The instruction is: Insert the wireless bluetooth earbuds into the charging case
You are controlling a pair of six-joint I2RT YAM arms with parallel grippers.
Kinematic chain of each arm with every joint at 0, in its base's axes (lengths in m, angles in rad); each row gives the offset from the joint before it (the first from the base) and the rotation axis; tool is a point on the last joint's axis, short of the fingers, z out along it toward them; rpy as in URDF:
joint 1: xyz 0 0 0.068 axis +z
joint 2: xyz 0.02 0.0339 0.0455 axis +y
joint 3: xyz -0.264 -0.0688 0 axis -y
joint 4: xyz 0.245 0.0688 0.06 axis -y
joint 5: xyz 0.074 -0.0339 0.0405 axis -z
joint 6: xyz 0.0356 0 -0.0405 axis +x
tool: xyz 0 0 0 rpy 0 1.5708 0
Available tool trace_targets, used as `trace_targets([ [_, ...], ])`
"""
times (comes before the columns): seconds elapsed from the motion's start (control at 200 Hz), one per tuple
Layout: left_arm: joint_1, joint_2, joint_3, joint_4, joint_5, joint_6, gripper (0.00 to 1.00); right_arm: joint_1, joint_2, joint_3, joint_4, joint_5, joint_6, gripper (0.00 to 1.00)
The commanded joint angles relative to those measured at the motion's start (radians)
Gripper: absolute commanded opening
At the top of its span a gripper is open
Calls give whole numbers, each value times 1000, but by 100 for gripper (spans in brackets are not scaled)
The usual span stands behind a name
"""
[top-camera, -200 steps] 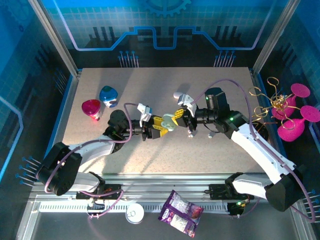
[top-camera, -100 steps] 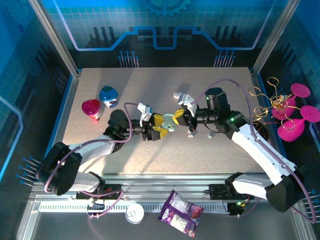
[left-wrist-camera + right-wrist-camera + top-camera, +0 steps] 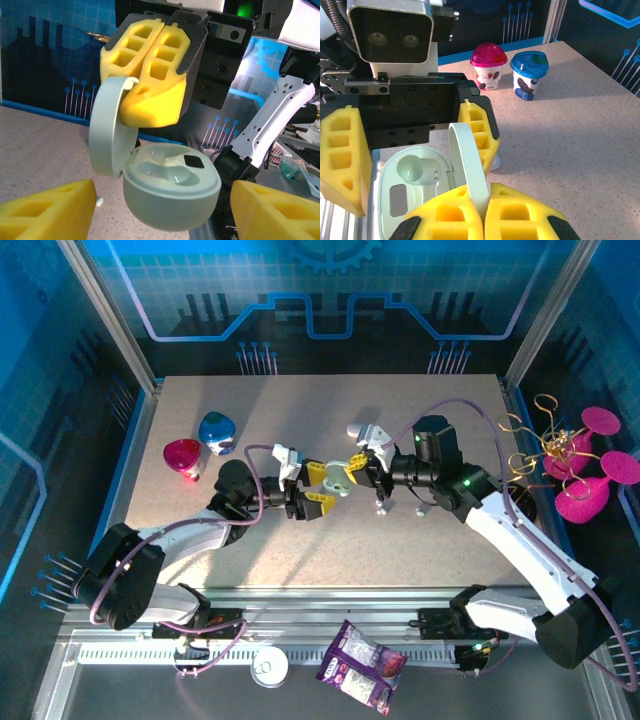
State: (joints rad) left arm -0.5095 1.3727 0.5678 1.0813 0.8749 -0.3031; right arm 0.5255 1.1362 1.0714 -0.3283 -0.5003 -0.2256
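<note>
The two arms meet over the middle of the surface (image 3: 400, 560). A second ago the left gripper (image 3: 318, 487) was closed in on the mint charging case (image 3: 170, 185). Now its jaws have spread wide, with one yellow pad on each side of the case and a little gap on both sides, so it holds nothing. The right gripper (image 3: 483, 212) has its jaws pinched tight on the lid (image 3: 107, 125), which stands straight up, and the case hangs from that grip well above the surface. The case is open and its two little hollows are bare. No earbud is in it yet. A tiny white bit that looks like an earbud (image 3: 380, 506) lies on the surface just beside the right gripper. I think the left jaws let go to take a fresh grip on the case. The right gripper should let go of the lid once the left one holds the case.
</note>
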Motion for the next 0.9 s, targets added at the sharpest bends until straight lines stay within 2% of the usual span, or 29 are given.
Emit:
trace_targets([
  [0.0, 1, 9, -2, 56, -11, 32, 68, 17, -4, 5, 17, 2, 7, 0],
  [0.395, 0, 12, -5, 65, 10, 26, 40, 24, 11, 15, 12, 3, 8, 0],
  [0.57, 0, 14, -11, 69, 10, 34, 36, 25, 0, 12, 22, 9, 17, 0],
  [0.625, 0, 16, -14, 75, 7, 37, 36, 23, -5, 10, 28, 11, 26, 7],
  [0.765, 3, 17, -20, 75, -4, 57, 36, -6, -42, -10, 76, 2, 78, 37],
  [0.895, 18, 26, -26, 89, -12, 56, 36, -85, -110, -69, 172, -72, 193, 57],
])
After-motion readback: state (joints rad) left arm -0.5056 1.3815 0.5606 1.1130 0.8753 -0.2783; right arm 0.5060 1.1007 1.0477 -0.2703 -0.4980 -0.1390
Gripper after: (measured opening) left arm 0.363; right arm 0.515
